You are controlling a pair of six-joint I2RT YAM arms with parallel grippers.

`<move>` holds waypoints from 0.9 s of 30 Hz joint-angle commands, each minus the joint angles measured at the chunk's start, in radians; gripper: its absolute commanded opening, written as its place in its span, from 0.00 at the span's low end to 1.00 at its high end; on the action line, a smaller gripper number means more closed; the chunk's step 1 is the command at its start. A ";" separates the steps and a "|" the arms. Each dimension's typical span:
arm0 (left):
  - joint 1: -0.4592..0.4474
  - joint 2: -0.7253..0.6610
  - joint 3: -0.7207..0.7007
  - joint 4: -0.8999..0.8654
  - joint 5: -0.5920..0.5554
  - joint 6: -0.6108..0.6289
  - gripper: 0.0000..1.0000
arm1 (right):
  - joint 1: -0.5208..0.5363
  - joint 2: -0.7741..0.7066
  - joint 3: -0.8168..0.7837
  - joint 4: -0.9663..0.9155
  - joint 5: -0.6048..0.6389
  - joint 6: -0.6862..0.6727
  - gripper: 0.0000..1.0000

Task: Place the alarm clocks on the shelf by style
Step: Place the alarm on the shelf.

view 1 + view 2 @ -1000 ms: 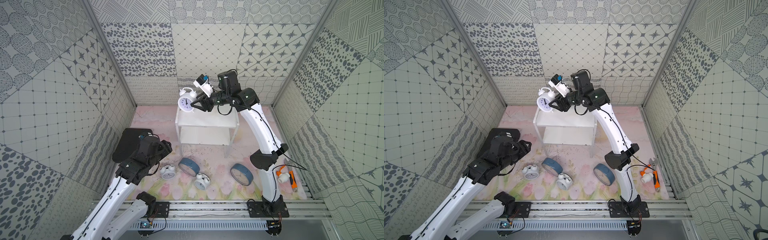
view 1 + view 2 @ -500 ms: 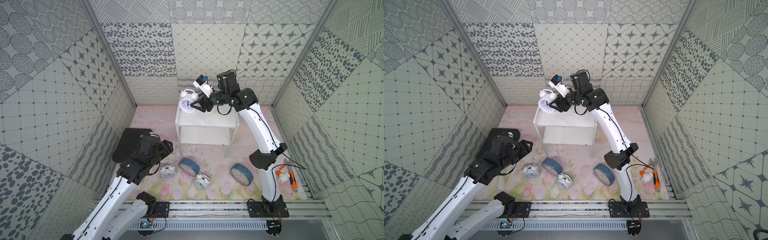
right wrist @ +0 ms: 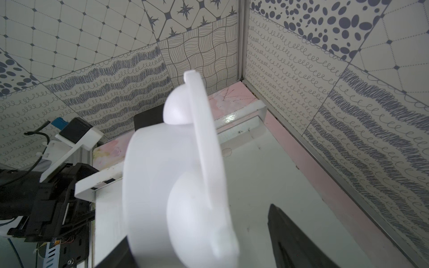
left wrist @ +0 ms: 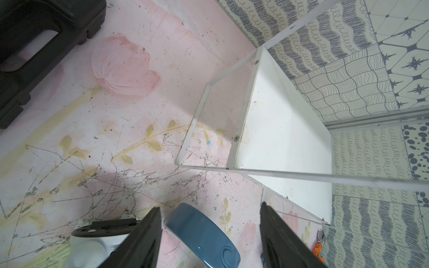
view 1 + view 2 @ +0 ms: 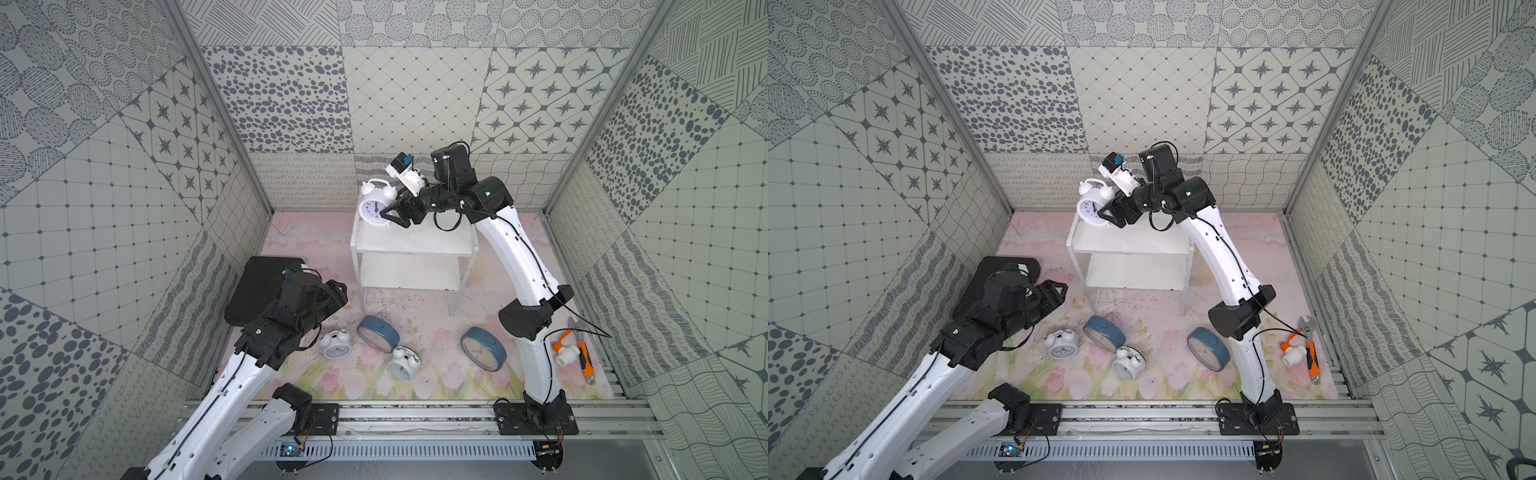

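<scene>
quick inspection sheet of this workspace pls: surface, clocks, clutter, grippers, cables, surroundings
surface: floral mat, scratched and scuffed
job's things: one white clock on the shelf top tier, at one end; nothing on the lower tier; on the mat, two white clocks and two blue clocks
clutter: black case, wrench, white valve
grippers: right gripper open, fingers either side of the shelved clock; left gripper open, empty, near a blue clock
cables: black loop at right wrist; another trails towards the wrench
surroundings: patterned walls, front rail
</scene>
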State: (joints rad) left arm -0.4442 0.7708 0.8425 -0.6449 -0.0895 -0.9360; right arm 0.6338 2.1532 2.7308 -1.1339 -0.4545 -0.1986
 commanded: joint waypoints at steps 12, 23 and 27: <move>0.002 -0.011 -0.013 0.039 0.019 0.014 0.70 | -0.010 -0.050 -0.026 0.010 0.042 -0.011 0.79; 0.003 -0.010 -0.010 0.037 0.037 0.011 0.73 | -0.007 -0.143 -0.068 0.010 0.132 0.024 0.85; 0.002 0.011 0.044 -0.030 0.034 0.050 0.76 | 0.000 -0.244 -0.087 -0.012 0.286 0.095 0.89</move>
State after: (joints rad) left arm -0.4442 0.7662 0.8417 -0.6437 -0.0734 -0.9321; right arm 0.6273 2.0342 2.6484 -1.1599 -0.2985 -0.1631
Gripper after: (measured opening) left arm 0.753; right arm 0.885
